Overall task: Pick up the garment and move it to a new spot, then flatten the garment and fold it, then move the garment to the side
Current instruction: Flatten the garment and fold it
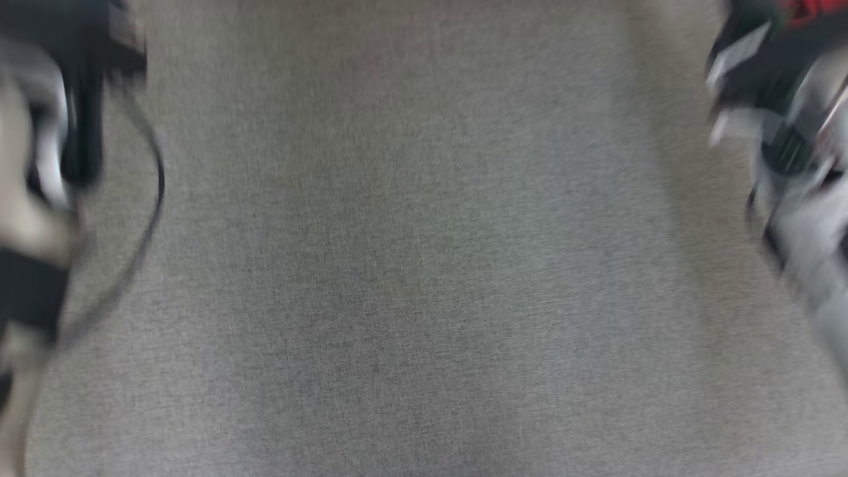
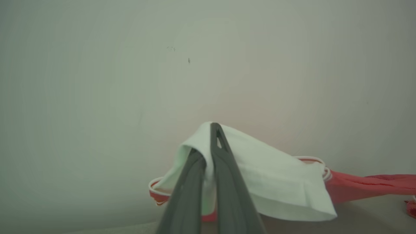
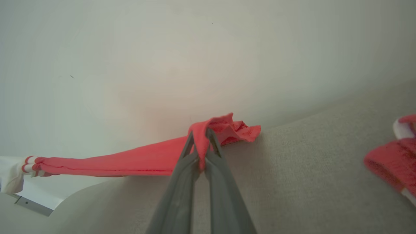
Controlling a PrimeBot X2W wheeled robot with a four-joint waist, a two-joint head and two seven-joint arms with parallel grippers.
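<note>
The garment is red and white with red-and-white striped trim. My left gripper is shut on its white cloth, which drapes over the fingers. In the right wrist view the red part of the garment stretches away to the left as a taut band, and my right gripper is shut on its bunched end. Another red, white-edged piece lies blurred at that view's right edge. The head view is blurred: my left arm is at its left edge, my right arm at its upper right beside a scrap of red cloth.
A grey woven surface spreads below both arms. A plain pale wall stands behind the garment. A dark cable loops beside the left arm. A white ledge with a metal edge shows at the lower left of the right wrist view.
</note>
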